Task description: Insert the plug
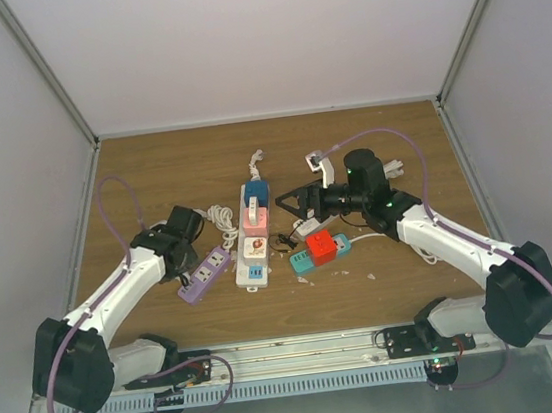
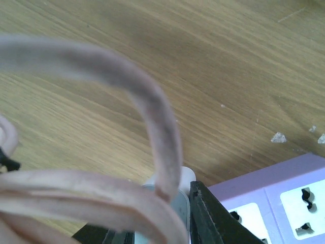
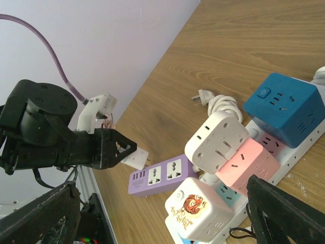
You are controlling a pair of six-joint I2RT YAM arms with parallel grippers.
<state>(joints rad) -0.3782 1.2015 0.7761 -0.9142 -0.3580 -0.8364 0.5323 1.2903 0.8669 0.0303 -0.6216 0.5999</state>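
My left gripper is shut on a white plug, whose prongs point toward the purple power strip just beside it. In the left wrist view the plug sits against my black finger, with my camera's pale cable looping across the front and the purple strip at the lower right. The strip lies flat on the wooden table. My right gripper hovers open over the cluster of adapters, holding nothing; its fingers frame the right wrist view.
A long white power strip carries a blue cube, a pink cube, a white adapter and a tiger-printed cube. A teal strip with a red cube lies right of it. A loose plug rests farther back.
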